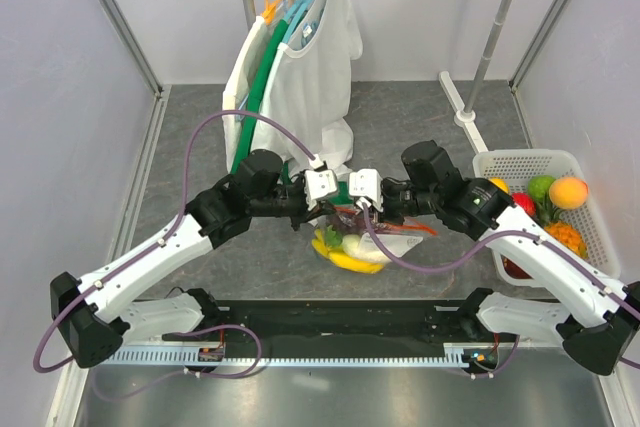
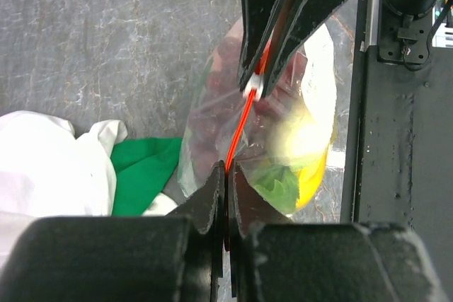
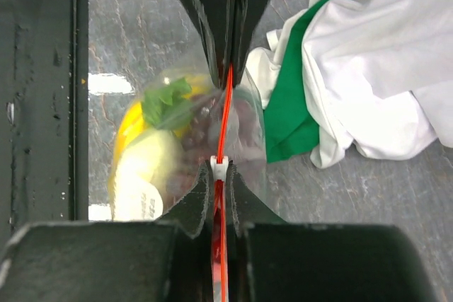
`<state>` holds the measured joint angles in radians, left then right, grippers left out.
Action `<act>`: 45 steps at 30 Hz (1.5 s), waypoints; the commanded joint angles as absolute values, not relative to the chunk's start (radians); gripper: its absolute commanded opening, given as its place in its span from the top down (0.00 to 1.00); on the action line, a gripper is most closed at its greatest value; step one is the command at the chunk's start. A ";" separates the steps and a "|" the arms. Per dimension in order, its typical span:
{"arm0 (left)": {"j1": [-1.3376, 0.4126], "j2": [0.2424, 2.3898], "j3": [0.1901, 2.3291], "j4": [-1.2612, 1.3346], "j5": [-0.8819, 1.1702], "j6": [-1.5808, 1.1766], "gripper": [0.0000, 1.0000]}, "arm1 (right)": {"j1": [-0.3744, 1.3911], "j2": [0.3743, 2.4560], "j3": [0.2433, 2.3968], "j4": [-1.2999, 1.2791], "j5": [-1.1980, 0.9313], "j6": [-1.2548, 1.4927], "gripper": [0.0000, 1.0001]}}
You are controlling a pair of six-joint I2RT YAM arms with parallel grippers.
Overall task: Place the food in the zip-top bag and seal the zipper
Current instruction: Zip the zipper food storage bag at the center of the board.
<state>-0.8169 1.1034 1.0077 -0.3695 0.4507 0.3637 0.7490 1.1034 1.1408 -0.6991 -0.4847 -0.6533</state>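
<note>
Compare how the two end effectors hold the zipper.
The right end effector pinches the zipper at its white slider; the left end effector pinches bare strip, away from the slider. The left one reaches in from the left, the right one from the right. Both are shut on the zipper.

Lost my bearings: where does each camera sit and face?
Top external: above and behind, looking down; left arm and right arm meet over the zip-top bag.
Left wrist: faces along the left gripper, shut on the zipper.
Right wrist: faces along the right gripper, shut on it too.
Shared: both wrist views show the zipper.
</note>
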 commanded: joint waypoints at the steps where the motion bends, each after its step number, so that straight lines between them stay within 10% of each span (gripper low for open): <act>1: -0.775 1.045 1.011 -0.382 0.405 0.333 0.98 | 0.742 1.054 1.125 -0.816 -0.405 -0.680 0.94; 42: -0.693 0.956 0.965 -0.445 0.408 0.314 0.98 | 0.611 0.885 1.058 -1.236 -0.201 -0.807 0.91; 45: -0.693 0.957 0.968 -0.443 0.431 0.313 0.98 | 0.612 0.891 1.072 -1.239 -0.234 -0.792 0.75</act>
<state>-0.7128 0.9829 0.9474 -0.4706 0.4477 0.3298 0.6220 0.8974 1.0660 -1.1419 -0.2699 -0.8074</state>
